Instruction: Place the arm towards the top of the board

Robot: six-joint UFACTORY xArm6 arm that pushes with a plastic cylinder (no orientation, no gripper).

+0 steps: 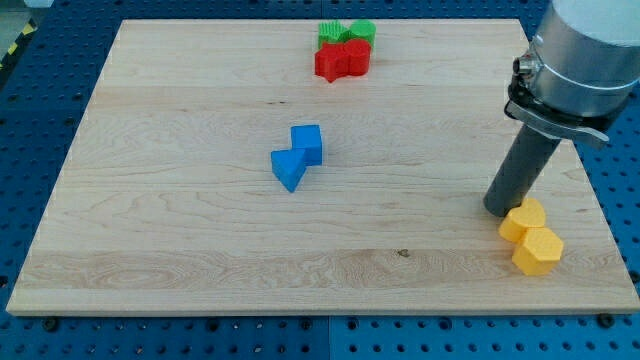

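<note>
My tip (pixel 500 208) rests on the wooden board (pixel 180 230) at the view's right, just above and touching or nearly touching the upper of two yellow blocks (pixel 523 219); the second yellow hexagonal block (pixel 538 251) lies right below it. The rod rises up to the grey arm body (pixel 580 55) at the view's top right. A blue cube (pixel 308 143) and a blue triangular block (pixel 287 169) sit together near the board's middle. At the top edge, two green blocks (pixel 346 32) sit behind two red blocks (pixel 342 61), all packed together.
The board lies on a blue perforated table (pixel 40 100). The board's right edge runs close to the yellow blocks.
</note>
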